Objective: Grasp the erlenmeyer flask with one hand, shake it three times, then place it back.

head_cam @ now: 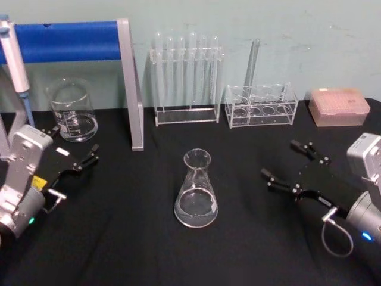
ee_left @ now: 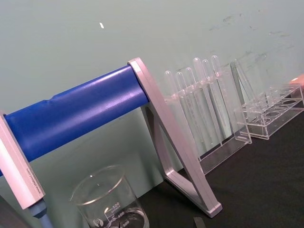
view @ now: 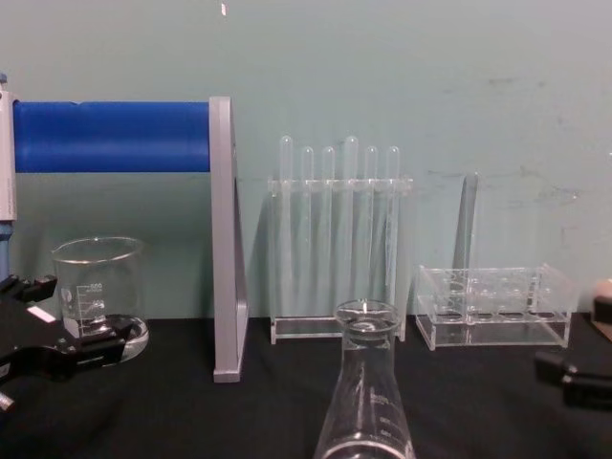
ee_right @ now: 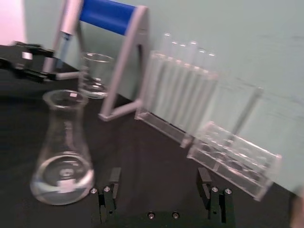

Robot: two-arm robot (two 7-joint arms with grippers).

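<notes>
Reach decides it: the erlenmeyer flask [head_cam: 196, 192] stands upright at the centre of the table [head_cam: 119, 238], long axis vertical, about nine o'clock from our right gripper [head_cam: 280, 158], whose fingers are spread apart. We judge that arm nearer; our left gripper [head_cam: 90, 155] sits idle, fingers apart, toward the flask's ten o'clock.

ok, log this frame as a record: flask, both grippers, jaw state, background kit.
flask: erlenmeyer flask upright, centre of the black table, nothing touching it
right arm: right gripper to the flask's right, apart from it, jaws open
left arm: left gripper at the table's left, near the beaker, jaws open
behind: blue-barred stand, test tube rack, low clear rack, pink box
task stage: flask not yet grasped
</notes>
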